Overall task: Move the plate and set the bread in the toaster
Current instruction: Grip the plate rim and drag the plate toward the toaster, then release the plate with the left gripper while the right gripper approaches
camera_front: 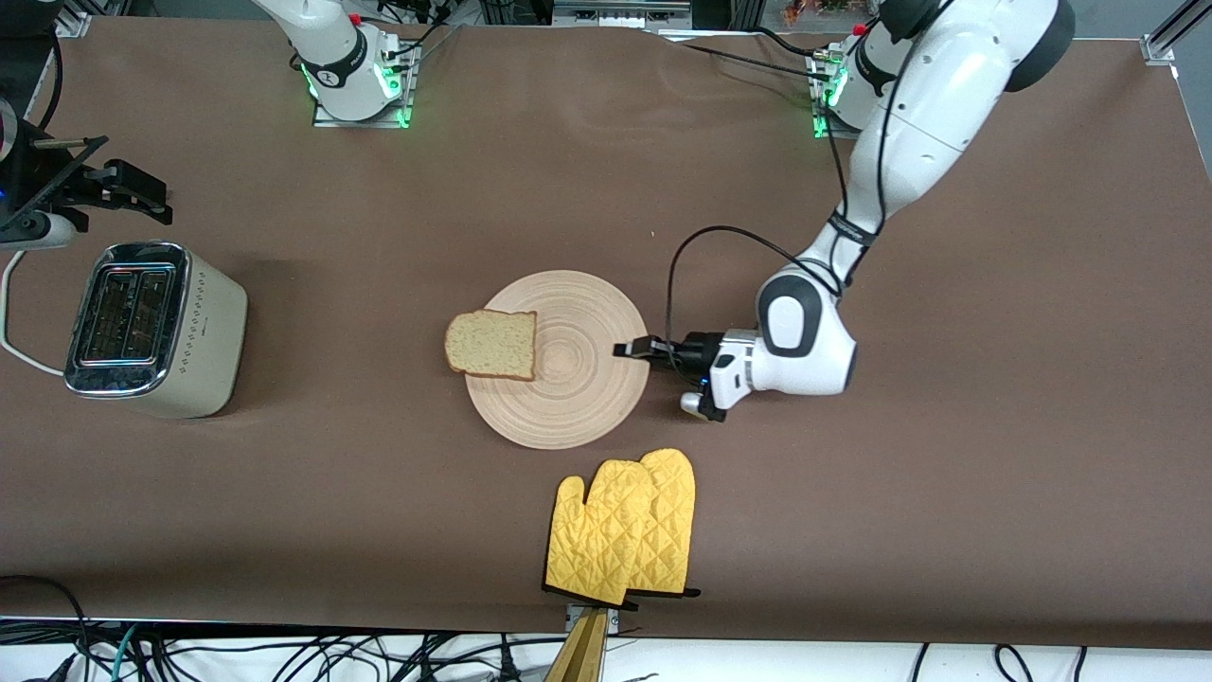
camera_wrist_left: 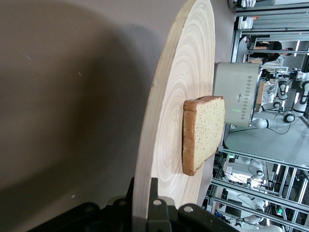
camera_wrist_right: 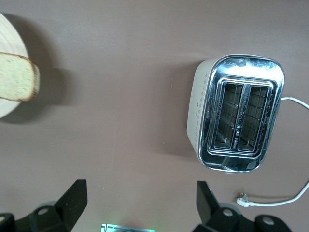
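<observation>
Bread (camera_front: 491,344) overhung the rim of the plate (camera_front: 568,417) at frame centre, so you risked it sliding off while the left gripper (camera_front: 632,349) clamped that rim, though bare table lay between it and the toaster (camera_front: 151,329) at mid-left, where the right gripper (camera_front: 123,185), fingers spread, waited.

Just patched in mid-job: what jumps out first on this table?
The left gripper is clamped on the plate rim at mid-table, with the bread overhanging the plate's edge toward the toaster. The toaster stands at the right arm's end, slots empty, and the right gripper hangs open near it. Yellow mitts lie nearer the camera.
</observation>
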Action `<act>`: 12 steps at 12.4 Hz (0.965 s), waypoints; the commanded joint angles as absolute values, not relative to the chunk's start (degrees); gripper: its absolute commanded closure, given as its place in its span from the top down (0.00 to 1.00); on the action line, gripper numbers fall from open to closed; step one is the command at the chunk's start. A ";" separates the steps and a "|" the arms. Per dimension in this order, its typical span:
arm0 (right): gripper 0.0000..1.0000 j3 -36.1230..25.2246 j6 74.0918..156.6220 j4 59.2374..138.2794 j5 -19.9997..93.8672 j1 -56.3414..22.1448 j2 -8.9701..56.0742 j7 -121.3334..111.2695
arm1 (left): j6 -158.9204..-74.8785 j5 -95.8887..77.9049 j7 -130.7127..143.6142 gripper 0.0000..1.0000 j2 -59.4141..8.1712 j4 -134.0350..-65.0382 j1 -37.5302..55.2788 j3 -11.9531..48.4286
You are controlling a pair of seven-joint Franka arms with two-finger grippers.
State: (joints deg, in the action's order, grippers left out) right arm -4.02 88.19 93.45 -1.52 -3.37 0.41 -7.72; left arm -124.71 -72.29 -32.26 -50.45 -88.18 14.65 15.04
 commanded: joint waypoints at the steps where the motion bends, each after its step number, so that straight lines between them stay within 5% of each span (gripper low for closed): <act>1: 1.00 -3.96 87.36 92.46 -1.93 -3.25 1.67 -8.00 | -125.15 -74.18 -31.90 0.00 -52.82 -85.43 15.03 14.24; 3: 1.00 -3.87 87.28 92.37 -2.11 -3.34 1.58 -8.79 | -125.16 -74.00 -31.99 0.04 -53.43 -85.61 15.29 14.24; 6: 1.00 -3.78 87.27 92.37 -0.79 -3.25 2.19 -8.44 | -125.16 -73.92 -32.86 0.29 -53.35 -86.13 14.51 13.63; 8: 1.00 -3.52 86.92 92.46 -0.62 -3.69 5.26 -9.57 | -124.89 -74.26 -35.22 1.00 -52.74 -88.32 12.84 13.62; 12: 1.00 -3.16 88.42 93.60 10.25 -6.06 10.35 -8.44 | -124.54 -72.95 -36.83 1.00 -41.36 -100.06 4.68 13.54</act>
State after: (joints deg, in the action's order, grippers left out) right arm -3.30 88.79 93.76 5.94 -4.98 8.19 -8.59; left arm -125.21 -72.32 -34.32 -50.97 -89.71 8.74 13.31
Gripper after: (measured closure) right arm 0.000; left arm 0.194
